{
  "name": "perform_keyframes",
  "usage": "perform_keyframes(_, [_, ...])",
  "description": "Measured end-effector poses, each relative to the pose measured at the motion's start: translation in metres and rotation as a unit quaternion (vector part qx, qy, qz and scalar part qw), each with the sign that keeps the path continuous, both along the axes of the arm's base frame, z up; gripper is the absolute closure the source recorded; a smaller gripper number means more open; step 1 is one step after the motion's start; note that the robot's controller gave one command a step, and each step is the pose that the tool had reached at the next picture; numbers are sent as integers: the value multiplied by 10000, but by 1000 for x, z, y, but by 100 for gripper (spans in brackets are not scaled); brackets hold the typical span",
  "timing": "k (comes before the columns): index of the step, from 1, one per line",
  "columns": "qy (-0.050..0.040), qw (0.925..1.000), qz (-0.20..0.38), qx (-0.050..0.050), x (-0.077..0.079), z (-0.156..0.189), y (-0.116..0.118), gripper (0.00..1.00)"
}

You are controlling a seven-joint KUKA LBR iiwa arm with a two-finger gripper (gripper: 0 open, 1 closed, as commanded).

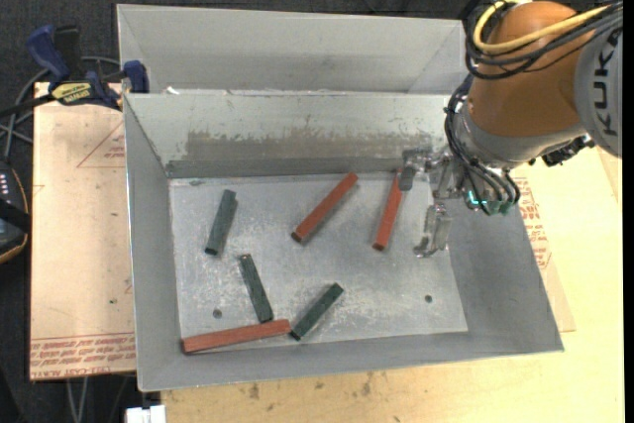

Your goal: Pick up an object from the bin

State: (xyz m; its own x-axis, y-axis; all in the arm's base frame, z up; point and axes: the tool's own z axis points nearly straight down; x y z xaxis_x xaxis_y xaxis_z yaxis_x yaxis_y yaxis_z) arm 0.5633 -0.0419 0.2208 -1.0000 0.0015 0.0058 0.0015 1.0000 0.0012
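Gripper (432, 231) hangs low over the right part of the grey metal bin (297, 129). I cannot tell if it is released or clenched, and nothing is visible in it. Just beside it, to the left, the short red-brown rectangular stick (388, 219) lies flat on the floor, pointing toward the back wall. It looks stiff and light, maybe a bit smooth, so a hold across its narrow width near the middle seems best. A second red-brown stick (325, 208) lies near but apart. The three dark green sticks (316, 310) and the long red-brown bar (235, 338) are well apart. Nothing blocks the way, though the right wall (495, 272) is close.
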Motion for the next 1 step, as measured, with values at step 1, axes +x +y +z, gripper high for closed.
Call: perform_keyframes(1, [-34,9825,1864,4,69,-95,-32,0])
